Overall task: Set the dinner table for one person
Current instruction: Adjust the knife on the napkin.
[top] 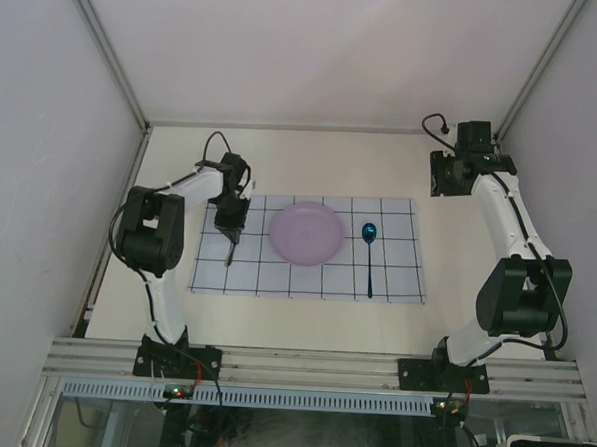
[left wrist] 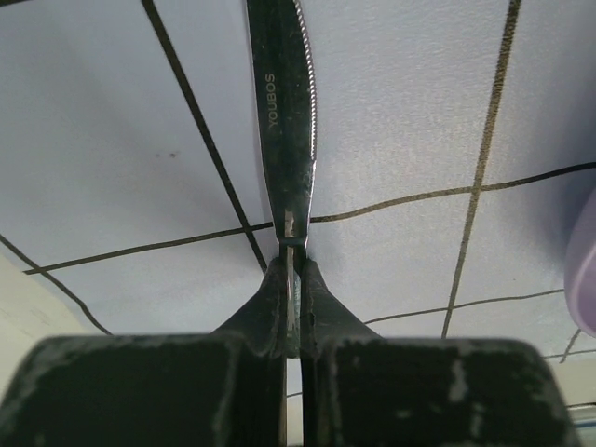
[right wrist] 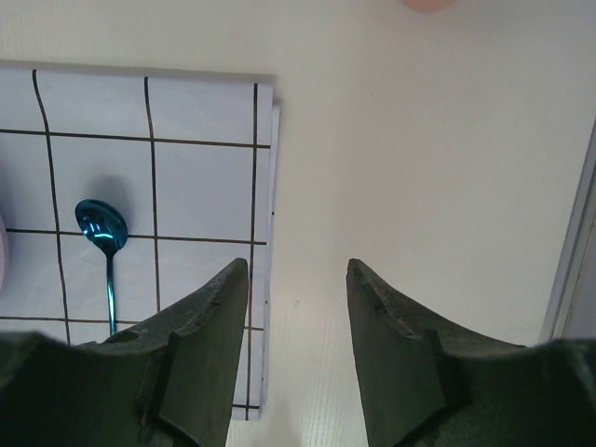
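The bench (top: 282,153) is the plain off-white surface filling the middle of the top view, with aluminium rails at its edges and the arm bases along the bottom of the frame. A pale blue-grey cloth (top: 396,279) with a dark grid lies across its centre. At the centre of the cloth sits a round lilac plate (top: 306,234). To the right of the plate, and apart from it, a shiny blue spoon (top: 370,252) lies with its bowl toward the top of the frame.

To the left of the plate, over the cloth's leftmost squares, the left tool (left wrist: 293,270) is closed tight on the middle of a dark knife (left wrist: 284,121). In the left wrist view the serrated blade runs straight up the frame over the grid lines. Whether the blade touches the cloth cannot be told.

The right tool (right wrist: 298,270) is at the upper right of the top view. Its fingers are partly open with nothing between them, above bare bench beside the cloth's edge.
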Motion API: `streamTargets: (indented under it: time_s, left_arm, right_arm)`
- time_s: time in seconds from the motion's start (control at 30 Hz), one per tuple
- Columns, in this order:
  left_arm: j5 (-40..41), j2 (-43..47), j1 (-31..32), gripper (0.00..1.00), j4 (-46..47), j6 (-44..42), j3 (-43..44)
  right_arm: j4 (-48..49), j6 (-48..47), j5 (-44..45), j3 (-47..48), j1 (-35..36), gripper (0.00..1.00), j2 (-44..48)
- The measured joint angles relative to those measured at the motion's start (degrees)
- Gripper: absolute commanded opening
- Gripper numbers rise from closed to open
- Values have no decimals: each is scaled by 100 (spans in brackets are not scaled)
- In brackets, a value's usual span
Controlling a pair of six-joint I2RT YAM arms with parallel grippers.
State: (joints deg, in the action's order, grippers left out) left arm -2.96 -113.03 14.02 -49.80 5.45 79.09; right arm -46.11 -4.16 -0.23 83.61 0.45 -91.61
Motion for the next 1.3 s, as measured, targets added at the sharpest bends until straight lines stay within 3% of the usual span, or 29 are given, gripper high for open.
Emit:
streamTargets:
  time_s: [0.33,0.7,1.3]
  left_arm:
    - [-221,249,37,0,4,282,-28]
    - [-234,890,59,0,92,597,-728]
    - [-372,1279,339,0,400,903,-1198]
  right_arm:
    - [0,0,-35,0,46,45,0]
    - [9,0,-33,-28,205,45,20]
    - [-13,-17,-22,-796,313,45,951]
